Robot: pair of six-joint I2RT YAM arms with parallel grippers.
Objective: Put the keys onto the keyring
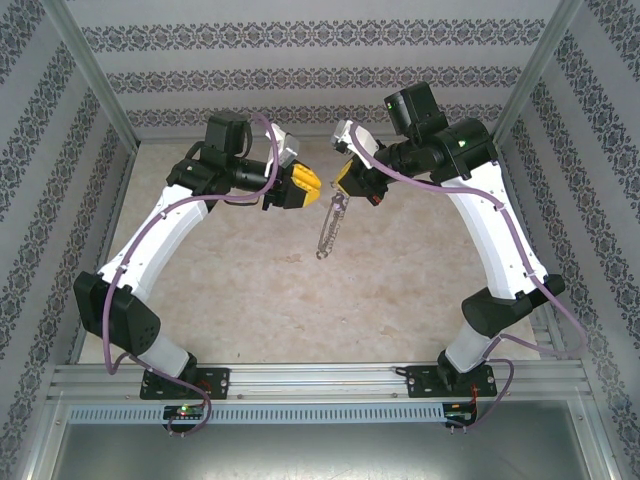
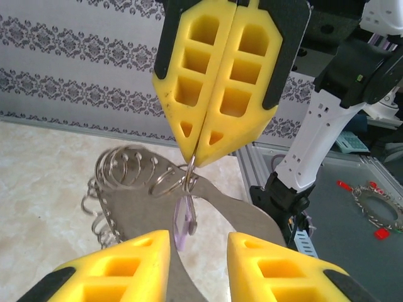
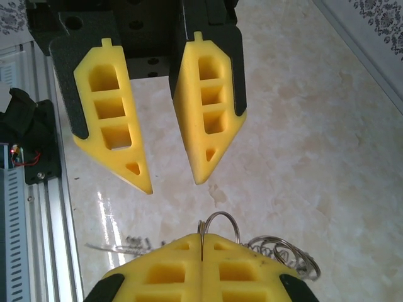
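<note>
My right gripper [image 1: 343, 183] is clamped tight on one small wire loop of the keyring [image 1: 330, 228], which dangles from it in the air over the glossy, marbled beige table [image 1: 230, 290]. My left gripper [image 1: 305, 187] sits just beside it, facing it, fingers spread and holding nothing. From above, the ring reads as a skinny, lumpy strip seen edge-on. The left wrist cam is way better: a flat dark-grey band [image 2: 242, 214] curving away, springy silver coils [image 2: 126, 167] fringing its rim, and the blocky yellow pads [image 2: 245, 126] with cut-out windows pinched on that loop. A small pale lilac tab [image 2: 184, 221] hangs there too, can't tell if it's a key. The right wrist cam catches the wide gap between my left fingers [image 3: 189, 145]
</note>
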